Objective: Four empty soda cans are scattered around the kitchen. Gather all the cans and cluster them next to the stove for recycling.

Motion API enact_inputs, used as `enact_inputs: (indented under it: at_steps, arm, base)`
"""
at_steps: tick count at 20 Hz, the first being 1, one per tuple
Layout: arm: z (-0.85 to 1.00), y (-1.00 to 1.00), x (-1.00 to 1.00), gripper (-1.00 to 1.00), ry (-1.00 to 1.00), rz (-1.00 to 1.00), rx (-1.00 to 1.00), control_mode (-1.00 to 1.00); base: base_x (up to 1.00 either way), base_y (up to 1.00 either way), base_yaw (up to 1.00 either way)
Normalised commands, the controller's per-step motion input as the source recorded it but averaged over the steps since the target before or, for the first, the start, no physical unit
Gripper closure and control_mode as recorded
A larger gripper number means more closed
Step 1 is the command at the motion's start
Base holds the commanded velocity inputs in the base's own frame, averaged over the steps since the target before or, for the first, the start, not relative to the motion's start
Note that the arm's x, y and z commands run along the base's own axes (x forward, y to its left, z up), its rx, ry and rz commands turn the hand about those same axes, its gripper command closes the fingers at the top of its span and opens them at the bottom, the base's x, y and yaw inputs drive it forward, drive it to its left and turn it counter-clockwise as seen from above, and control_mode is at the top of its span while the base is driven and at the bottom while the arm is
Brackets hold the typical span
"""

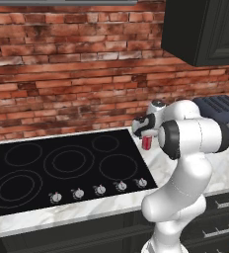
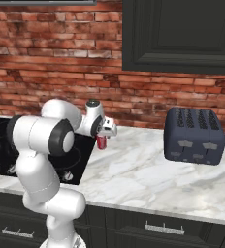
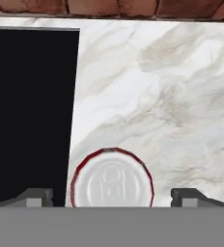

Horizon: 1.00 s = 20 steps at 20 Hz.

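A red soda can (image 1: 147, 143) (image 2: 102, 142) stands upright on the white marble counter, just off the right edge of the black stove (image 1: 67, 168) (image 2: 81, 151). My gripper (image 1: 145, 130) (image 2: 106, 131) hangs directly over it, pointing down. In the hand view the can's silver top (image 3: 111, 179) lies between the two fingertips, with a gap on each side, so the gripper (image 3: 112, 197) is open and touches nothing. The stove's glass (image 3: 32, 111) lies to the can's left.
A dark toaster (image 2: 194, 135) (image 1: 220, 111) sits further right on the counter (image 2: 134, 169). A black wall cabinet (image 2: 182, 34) (image 1: 205, 29) hangs above it. Red brick wall runs behind. Silver knobs (image 1: 100, 189) line the stove's front.
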Motion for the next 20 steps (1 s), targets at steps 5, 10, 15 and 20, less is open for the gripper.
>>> enact_inputs:
  at_steps: [5,10,15,20]
  arm:
    - [0.61,-0.05,-0.05,-1.0,-0.11,0.0,0.0,-1.0]
    - [0.66,-0.02,-0.34,-1.0,-0.13,0.0,0.0,-1.0]
    - [0.63,0.0,-0.68,-1.0,-0.11,0.0,0.0,-1.0]
    - [0.58,0.0,-0.77,-1.0,-0.03,0.0,0.0,-1.0]
  base:
    - [0.0,0.0,0.0]
    - [0.0,0.0,0.0]
    - [0.0,0.0,0.0]
    - [0.0,0.0,0.0]
